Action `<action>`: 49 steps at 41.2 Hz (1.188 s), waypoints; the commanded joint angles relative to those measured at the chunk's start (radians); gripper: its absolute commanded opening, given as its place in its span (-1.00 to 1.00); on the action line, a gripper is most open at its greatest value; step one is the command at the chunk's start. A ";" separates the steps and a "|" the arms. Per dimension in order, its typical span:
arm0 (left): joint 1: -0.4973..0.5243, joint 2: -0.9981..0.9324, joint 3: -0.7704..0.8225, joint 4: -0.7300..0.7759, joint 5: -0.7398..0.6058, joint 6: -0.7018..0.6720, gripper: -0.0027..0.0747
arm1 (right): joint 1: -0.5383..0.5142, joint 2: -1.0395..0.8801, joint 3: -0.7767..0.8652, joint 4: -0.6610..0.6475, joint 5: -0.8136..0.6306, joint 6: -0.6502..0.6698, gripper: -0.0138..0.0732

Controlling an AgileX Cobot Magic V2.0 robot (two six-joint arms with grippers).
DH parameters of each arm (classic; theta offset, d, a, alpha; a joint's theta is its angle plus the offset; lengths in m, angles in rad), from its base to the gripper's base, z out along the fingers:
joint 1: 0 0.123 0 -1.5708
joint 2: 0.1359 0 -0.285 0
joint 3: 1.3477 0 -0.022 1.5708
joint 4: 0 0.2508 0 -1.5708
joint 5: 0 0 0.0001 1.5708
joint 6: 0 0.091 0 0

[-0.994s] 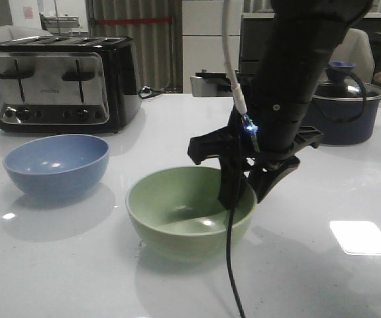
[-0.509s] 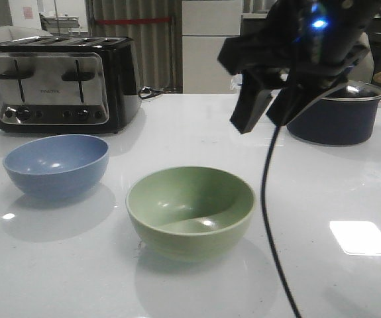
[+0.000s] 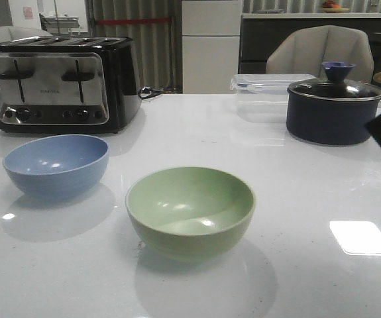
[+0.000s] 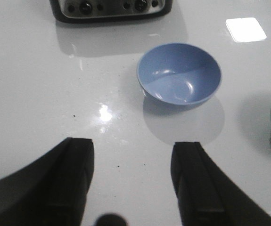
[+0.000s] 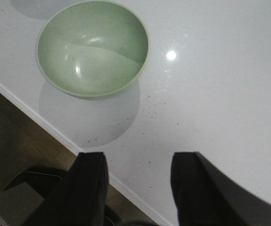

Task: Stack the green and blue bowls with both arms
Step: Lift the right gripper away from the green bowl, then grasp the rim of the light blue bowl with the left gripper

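On a white worktop [image 3: 197, 126], a dusty blue bowl [image 3: 55, 165] sat upright at the left, in front of a black toaster [image 3: 61, 81]. A sage green bowl [image 3: 190, 211] sat upright near the middle, closer to the front edge. The two bowls stood apart, not touching, and both were empty.

The left gripper [image 4: 131, 181] hovered above the worktop, jaws spread wide and holding nothing, with the blue bowl a little beyond its fingers. The right gripper [image 5: 137, 186] hung over the worktop's front edge, also spread and empty, the green bowl lying ahead of it.

Nothing was stacked yet. To lift a bowl well, a gripper would likely need to pinch the rim with one finger inside and one outside, then lower it centred into the other bowl.

Counted: one blue bowl, one green bowl, one toaster, one clear lidded container [image 3: 264, 97], one dark lidded pot [image 3: 333, 110] at the far right.
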 commanded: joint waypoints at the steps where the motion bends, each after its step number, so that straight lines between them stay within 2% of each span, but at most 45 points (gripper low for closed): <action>1: -0.034 0.079 -0.041 -0.015 -0.073 0.009 0.20 | 0.000 -0.089 0.004 -0.008 -0.056 -0.015 0.32; 4: -0.041 0.155 -0.065 -0.015 -0.073 0.009 0.27 | 0.000 -0.129 0.011 -0.008 -0.048 -0.015 0.32; 10: -0.041 0.321 -0.143 -0.015 -0.081 0.007 0.61 | 0.000 -0.162 0.011 -0.008 -0.045 -0.015 0.32; 13: -0.041 0.407 -0.185 -0.015 -0.085 0.007 0.68 | 0.000 -0.162 0.011 -0.008 -0.045 -0.015 0.32; 32: -0.041 0.943 -0.508 -0.015 -0.128 0.007 0.68 | 0.000 -0.162 0.011 -0.008 -0.031 -0.015 0.32; 45: -0.041 1.165 -0.650 -0.015 -0.144 0.007 0.68 | 0.000 -0.162 0.011 -0.008 -0.025 -0.015 0.32; 49: -0.041 1.208 -0.669 -0.015 -0.145 0.007 0.55 | 0.000 -0.162 0.011 -0.008 -0.025 -0.015 0.32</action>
